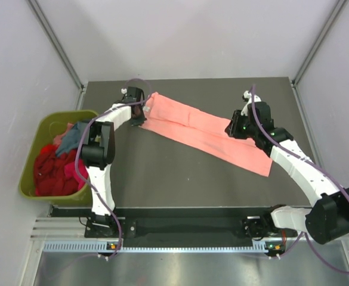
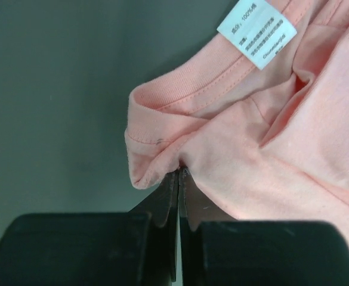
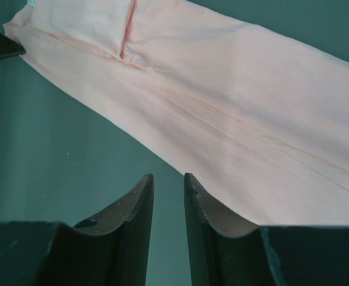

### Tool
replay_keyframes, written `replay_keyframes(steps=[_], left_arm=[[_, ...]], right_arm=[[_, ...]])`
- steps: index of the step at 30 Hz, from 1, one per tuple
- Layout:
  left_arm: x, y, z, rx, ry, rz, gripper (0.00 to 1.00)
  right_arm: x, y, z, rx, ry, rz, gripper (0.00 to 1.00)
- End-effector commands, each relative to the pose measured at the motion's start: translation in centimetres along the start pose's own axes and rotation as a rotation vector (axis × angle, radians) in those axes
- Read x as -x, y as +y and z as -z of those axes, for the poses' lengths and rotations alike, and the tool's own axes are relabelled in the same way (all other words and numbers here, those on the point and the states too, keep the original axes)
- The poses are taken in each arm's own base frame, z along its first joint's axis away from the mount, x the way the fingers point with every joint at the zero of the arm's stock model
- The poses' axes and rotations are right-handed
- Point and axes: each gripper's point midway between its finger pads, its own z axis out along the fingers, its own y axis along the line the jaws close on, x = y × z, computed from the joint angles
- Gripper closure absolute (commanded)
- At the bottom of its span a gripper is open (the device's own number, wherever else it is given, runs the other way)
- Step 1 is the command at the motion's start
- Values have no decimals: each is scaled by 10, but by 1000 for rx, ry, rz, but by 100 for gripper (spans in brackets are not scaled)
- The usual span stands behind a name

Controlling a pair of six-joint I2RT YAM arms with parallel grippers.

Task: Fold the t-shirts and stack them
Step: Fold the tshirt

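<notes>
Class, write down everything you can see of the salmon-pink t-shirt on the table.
The salmon-pink t-shirt is soft knit cloth, folded lengthwise into a long creased strip. It lies on the dark table, running diagonally from far left to near right. Its ribbed collar end, with a white care label, is at the left, where the left gripper is shut on a pinch of fabric. The right gripper hangs well above the shirt, jaws slightly apart, gripping nothing.

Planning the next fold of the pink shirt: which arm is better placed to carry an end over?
Left. The left tool is shut on the shirt at its collar end, ready to lift. The right tool hovers open over the shirt, gripping nothing.
</notes>
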Motion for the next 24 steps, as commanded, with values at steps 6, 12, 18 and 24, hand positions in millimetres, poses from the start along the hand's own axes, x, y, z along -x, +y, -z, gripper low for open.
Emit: replay_keyframes(steps=[6, 12, 18, 24], left_arm=[[64, -16, -37, -16, -126, -16, 100], [88, -45, -45, -99, -111, -24, 100], [106, -48, 48, -141, -237, 20, 78], [58, -97, 137, -419, -238, 29, 75]], right_arm=[[35, -14, -7, -97, -115, -30, 73], [43, -31, -12, -160, -135, -36, 72], [43, -48, 2, -221, -101, -38, 72], [51, -51, 39, -244, -116, -55, 72]])
